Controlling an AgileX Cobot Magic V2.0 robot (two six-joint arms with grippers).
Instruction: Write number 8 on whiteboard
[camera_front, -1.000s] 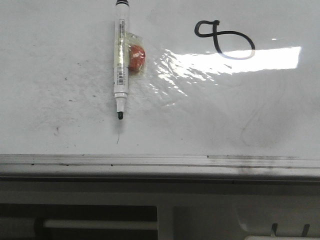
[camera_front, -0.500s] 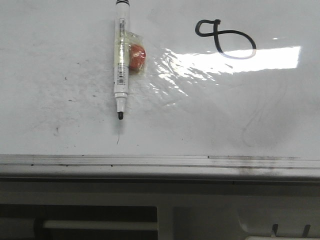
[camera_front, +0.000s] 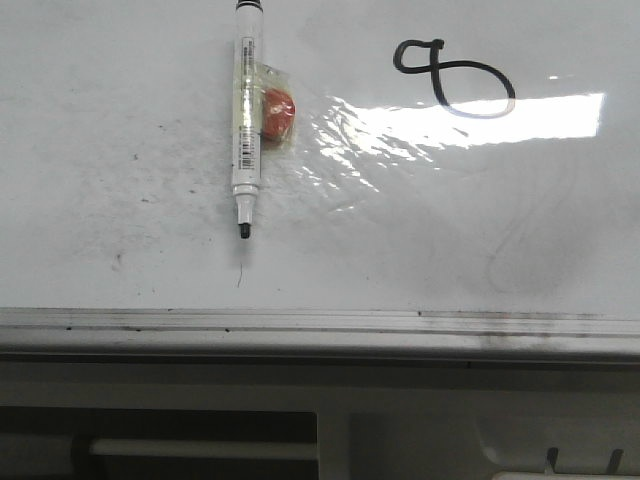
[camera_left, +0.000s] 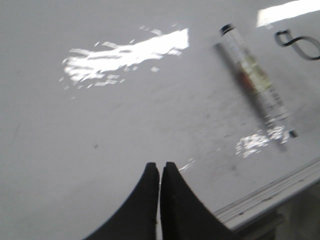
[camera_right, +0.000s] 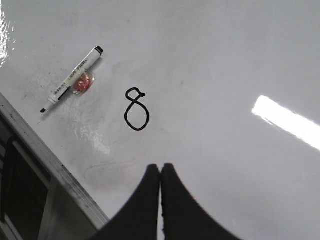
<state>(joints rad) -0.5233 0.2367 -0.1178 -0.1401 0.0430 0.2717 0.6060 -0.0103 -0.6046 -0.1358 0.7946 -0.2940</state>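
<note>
- Front view: the whiteboard (camera_front: 120, 150) fills the picture, with its silver rail (camera_front: 300, 322) along the near edge. The number 8 (camera_front: 455, 80) is drawn in black, turned sideways, to the right of the marker (camera_front: 245, 120). The marker lies uncapped on the board, its tip toward the rail, and a small red piece under clear tape (camera_front: 277, 112) sits against its right side. My grippers are not visible here.
- Left wrist view: my left gripper (camera_left: 160, 172) hangs over the board with its two black fingers pressed together and nothing between them. The marker is well apart from it.
- Right wrist view: my right gripper (camera_right: 160, 172) is also closed tight and empty, near the number 8 (camera_right: 136, 116); the marker (camera_right: 71, 80) lies beyond the figure.
</note>
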